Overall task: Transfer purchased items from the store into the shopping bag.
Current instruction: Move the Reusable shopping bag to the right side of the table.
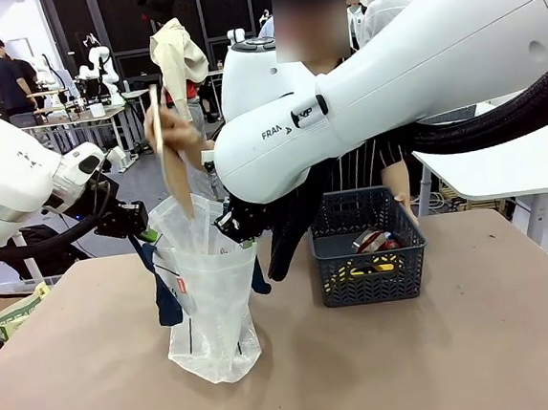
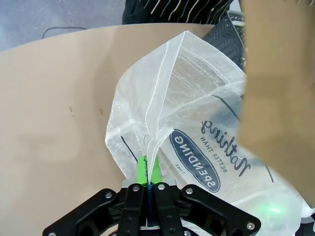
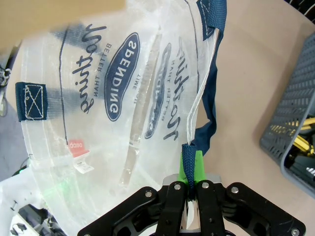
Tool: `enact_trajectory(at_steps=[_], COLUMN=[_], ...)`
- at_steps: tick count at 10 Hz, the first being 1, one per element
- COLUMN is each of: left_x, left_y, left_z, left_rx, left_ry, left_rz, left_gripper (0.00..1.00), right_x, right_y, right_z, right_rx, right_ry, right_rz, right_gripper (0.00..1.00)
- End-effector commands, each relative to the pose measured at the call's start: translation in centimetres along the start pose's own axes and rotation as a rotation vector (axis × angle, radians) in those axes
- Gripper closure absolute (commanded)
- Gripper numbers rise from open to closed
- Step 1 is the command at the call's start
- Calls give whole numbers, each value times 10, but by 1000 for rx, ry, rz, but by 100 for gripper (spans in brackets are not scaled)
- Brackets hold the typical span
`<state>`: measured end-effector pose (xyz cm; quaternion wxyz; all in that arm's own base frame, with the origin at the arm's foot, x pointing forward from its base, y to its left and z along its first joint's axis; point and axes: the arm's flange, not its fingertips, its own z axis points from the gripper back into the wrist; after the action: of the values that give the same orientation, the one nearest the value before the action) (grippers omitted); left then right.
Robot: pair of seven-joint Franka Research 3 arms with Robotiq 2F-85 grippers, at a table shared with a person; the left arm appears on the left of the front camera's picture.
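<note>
The left gripper (image 2: 148,165) was clamped tight on the left rim of the shopping bag (image 1: 211,306), which stood left of the table's (image 1: 461,361) middle. A person's hand (image 1: 173,129) held a brown notebook on end in the bag's mouth. The right gripper (image 3: 192,169) was pinched shut on the bag's navy strap (image 3: 211,93). Farther right, near the far edge, the basket (image 1: 372,283) held a yellow-and-black pack (image 1: 371,268).

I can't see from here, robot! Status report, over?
Left gripper, right gripper shut on clear plastic tote. Person's hand holds brown notebook in its mouth. Nothing blocking.
</note>
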<state>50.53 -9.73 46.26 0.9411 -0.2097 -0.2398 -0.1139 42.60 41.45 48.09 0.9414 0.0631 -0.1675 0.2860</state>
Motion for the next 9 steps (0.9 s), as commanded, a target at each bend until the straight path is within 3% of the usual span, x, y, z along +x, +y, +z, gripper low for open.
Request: enact_trajectory(at_steps=[1,9], left_x=[-2,-2], left_y=[1,1], left_z=[3,3], left_rx=[2,2], left_ry=[-7,-7], left_rz=[1,1], left_gripper=[100,100], right_x=[-1,-1], right_y=[-1,-1], right_z=[2,2], right_rx=[-1,-1], right_ry=[-2,-2], right_rz=[-4,-4], right_gripper=[100,100])
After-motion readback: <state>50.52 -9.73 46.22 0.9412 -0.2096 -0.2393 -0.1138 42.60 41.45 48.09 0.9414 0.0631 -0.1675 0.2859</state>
